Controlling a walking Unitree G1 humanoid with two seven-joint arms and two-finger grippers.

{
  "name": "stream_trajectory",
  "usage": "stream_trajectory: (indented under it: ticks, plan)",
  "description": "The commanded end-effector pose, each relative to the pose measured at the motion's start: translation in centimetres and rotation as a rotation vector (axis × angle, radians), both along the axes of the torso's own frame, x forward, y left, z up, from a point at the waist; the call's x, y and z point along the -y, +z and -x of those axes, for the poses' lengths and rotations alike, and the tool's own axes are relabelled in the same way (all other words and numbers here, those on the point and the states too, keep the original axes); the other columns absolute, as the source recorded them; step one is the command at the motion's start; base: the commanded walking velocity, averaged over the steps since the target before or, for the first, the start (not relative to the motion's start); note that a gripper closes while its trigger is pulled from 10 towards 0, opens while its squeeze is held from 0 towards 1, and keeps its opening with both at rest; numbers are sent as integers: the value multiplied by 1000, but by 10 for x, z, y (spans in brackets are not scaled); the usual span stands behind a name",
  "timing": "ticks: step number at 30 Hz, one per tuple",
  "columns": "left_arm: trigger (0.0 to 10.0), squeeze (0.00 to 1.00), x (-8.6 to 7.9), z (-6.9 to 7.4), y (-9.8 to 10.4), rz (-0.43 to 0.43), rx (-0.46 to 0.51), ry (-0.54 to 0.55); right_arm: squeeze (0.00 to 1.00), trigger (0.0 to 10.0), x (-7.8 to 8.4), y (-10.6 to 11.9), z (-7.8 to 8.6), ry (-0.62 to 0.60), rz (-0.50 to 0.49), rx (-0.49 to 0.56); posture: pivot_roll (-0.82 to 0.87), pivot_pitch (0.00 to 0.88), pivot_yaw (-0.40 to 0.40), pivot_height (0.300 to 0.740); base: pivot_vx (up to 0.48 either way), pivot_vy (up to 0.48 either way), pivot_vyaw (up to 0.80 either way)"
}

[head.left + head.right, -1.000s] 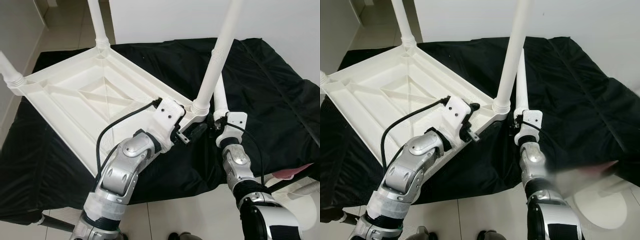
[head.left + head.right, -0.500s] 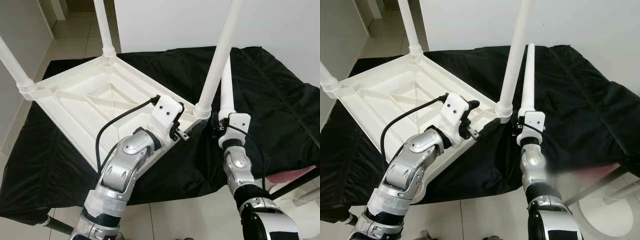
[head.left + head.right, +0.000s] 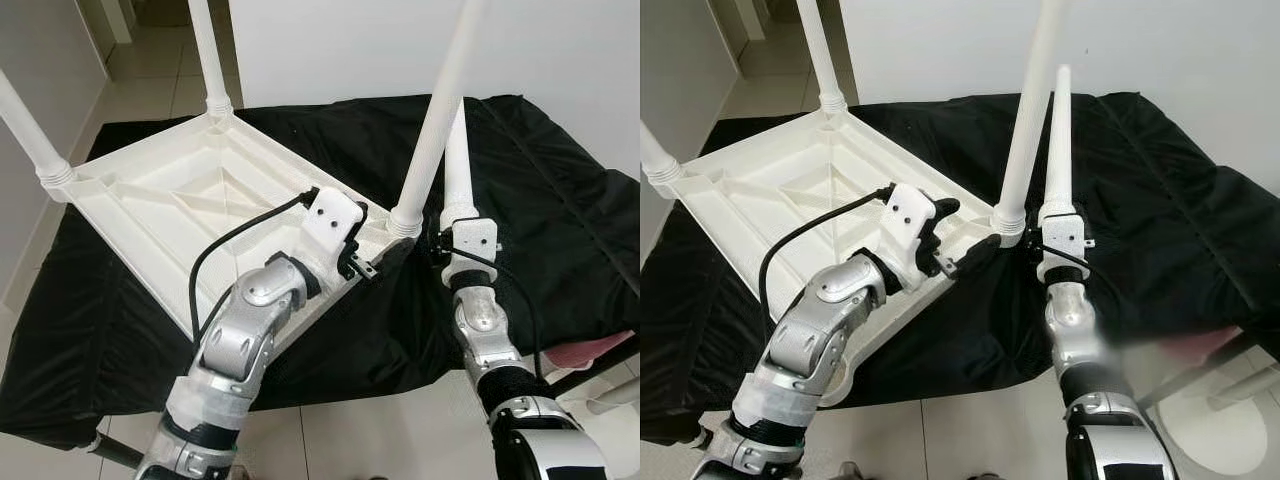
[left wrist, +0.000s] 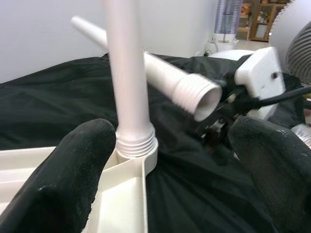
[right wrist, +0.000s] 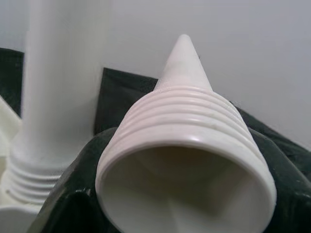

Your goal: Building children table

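Gripping a white, ribbed-ended table leg (image 3: 1056, 150), the right tool (image 3: 1060, 232) holds it tilted.

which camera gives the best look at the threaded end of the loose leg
The right wrist view: the loose leg shows its ribbed threads and hollow mouth close up, held by the right gripper. The left wrist view shows that end smaller, sideways. The eye views show its shaft.

A home interior — pale tiled floor (image 3: 150, 75), plain white wall (image 3: 340, 45), shelving (image 4: 262, 19) beyond.
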State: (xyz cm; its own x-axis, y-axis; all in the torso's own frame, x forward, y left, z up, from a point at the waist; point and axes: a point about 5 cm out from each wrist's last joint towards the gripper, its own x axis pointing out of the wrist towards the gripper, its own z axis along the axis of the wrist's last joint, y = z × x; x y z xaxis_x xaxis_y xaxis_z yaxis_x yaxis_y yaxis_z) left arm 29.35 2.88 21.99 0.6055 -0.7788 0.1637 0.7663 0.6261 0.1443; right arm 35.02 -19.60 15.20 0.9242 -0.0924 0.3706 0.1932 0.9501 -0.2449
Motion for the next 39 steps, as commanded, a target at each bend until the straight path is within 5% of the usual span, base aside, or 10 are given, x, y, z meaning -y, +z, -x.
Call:
stream_trajectory:
  ticks: [1, 11, 12, 17, 19, 20, 33, 34, 36, 39]
  plan:
    - [10000, 0, 0, -1, 1, -2, 11, -5, 0, 10000, -1, -1, 0, 2, -34, -1, 6, 17, 1, 740, 0, 0, 0]
    - [10000, 0, 1, 3, -1, -12, 12, -12, 0, 10000, 1, -39, 10, -59, -260, -169, 8, 24, 0, 740, 0, 0, 0]
    - [10000, 0, 1, 3, -1, -13, 12, -13, 1000, 10000, 2, -44, 12, -74, -315, -185, 8, 27, 1, 740, 0, 0, 0]
    - [10000, 0, 1, 3, -2, -17, 10, -16, 1000, 10000, 7, -51, 15, -118, -369, -205, 8, 27, 1, 740, 0, 0, 0]
    - [10000, 0, 1, 3, -2, -19, 9, -17, 914, 10000, 9, -51, 16, -138, -366, -206, 9, 39, 4, 740, 0, 0, 0]
    - [10000, 0, 0, 3, -2, -19, 9, -18, 0, 10000, 11, -50, 16, -151, -357, -195, 9, 41, 5, 740, 0, 0, 0]
    - [10000, 0, 0, 3, -3, -21, 6, -16, 0, 9765, 4, -47, 16, -168, -358, -171, 13, 42, 5, 740, 0, 0, 0]
    - [10000, 0, -1, 3, -2, -21, 6, -15, 0, 7490, 1, -47, 16, -174, -357, -168, 16, 42, 5, 740, 0, 0, 0]
    - [10000, 0, -2, 3, -2, -21, 7, -12, 0, 9765, -2, -50, 17, -183, -373, -179, 20, 41, 5, 740, 0, 0, 0]
    - [10000, 0, -2, 3, -2, -21, 7, -12, 0, 9765, -2, -50, 17, -183, -373, -179, 20, 41, 5, 740, 0, 0, 0]
